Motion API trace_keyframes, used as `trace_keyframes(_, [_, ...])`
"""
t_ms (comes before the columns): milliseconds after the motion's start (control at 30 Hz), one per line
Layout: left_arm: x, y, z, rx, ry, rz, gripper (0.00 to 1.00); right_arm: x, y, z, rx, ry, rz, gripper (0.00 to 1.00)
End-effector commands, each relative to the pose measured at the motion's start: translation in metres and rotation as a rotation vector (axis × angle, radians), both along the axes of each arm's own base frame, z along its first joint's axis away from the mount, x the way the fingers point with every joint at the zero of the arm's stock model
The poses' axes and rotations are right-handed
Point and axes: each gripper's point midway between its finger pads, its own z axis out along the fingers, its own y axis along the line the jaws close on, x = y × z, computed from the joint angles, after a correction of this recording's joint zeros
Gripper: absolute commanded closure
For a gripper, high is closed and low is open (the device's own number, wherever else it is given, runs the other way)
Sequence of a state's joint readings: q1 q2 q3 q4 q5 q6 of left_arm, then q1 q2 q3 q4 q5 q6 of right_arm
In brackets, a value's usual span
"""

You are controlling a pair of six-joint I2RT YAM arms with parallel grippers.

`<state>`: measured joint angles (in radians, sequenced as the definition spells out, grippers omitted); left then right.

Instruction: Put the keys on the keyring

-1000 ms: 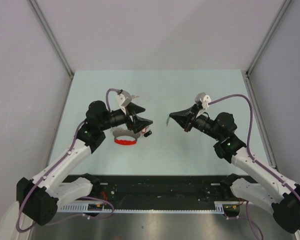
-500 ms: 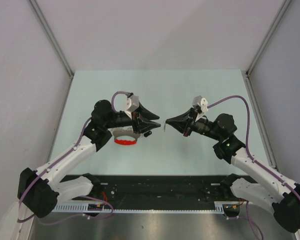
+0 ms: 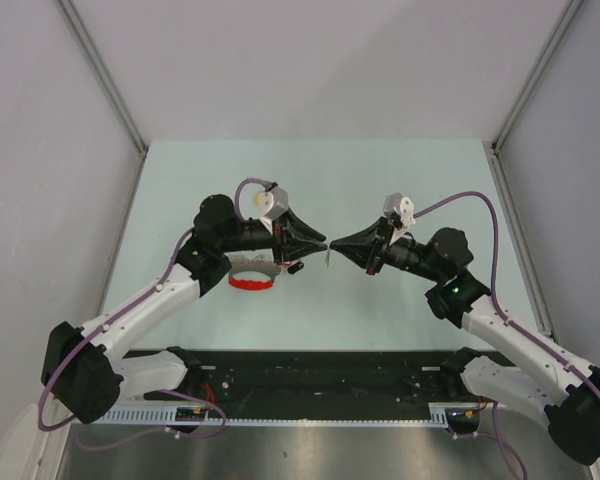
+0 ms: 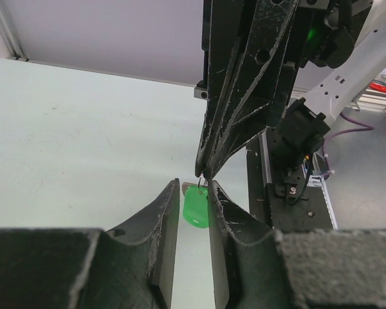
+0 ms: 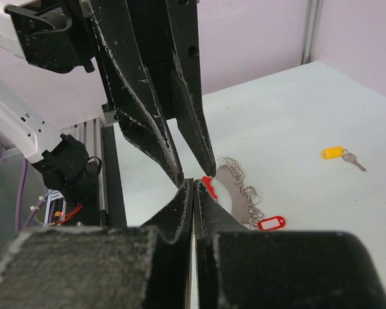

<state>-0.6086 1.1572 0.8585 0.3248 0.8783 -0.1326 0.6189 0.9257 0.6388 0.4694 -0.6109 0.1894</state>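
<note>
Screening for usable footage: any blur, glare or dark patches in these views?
Top external: even light, soft shadows, sharp, though the green key is tiny. Left wrist: the left pincer is blurred near the lens, the green key clear. Right wrist: the right pincer is out of focus up close; yellow key sharp.

Your left hand and right hand meet tip to tip above mid-worktop. Key hangs between them. Keyring lies beneath left hand.

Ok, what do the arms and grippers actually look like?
The left arm and right arm have white links with black joints, and a purple cable runs along each. The left gripper and right gripper are black, with long tapered fingers scuffed pale at the edges.
</note>
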Motion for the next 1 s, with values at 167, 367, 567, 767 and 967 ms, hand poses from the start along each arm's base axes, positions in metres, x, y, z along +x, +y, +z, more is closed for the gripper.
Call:
trace_keyframes(167, [-0.008, -0.005, 0.007, 0.007, 0.016, -0.058, 0.75, -0.005, -0.001, 0.017, 0.037, -0.067, 0.006, 1.00])
trace_keyframes(367, [-0.009, -0.006, 0.008, 0.006, 0.024, -0.069, 0.80, -0.004, 0.000, 0.014, 0.030, -0.060, 0.012, 1.00])
trace_keyframes(567, [-0.012, -0.007, 0.008, 0.003, 0.037, -0.083, 0.88, -0.005, 0.004, 0.010, 0.021, -0.054, 0.024, 1.00])
trace_keyframes(767, [-0.013, -0.005, 0.009, 0.001, 0.033, -0.075, 1.00, -0.003, 0.005, 0.005, 0.009, -0.045, 0.021, 1.00])
trace_keyframes(967, [-0.002, 0.007, -0.005, 0.108, 0.009, 0.030, 1.00, 0.005, -0.007, 0.005, 0.009, -0.001, -0.043, 0.69])
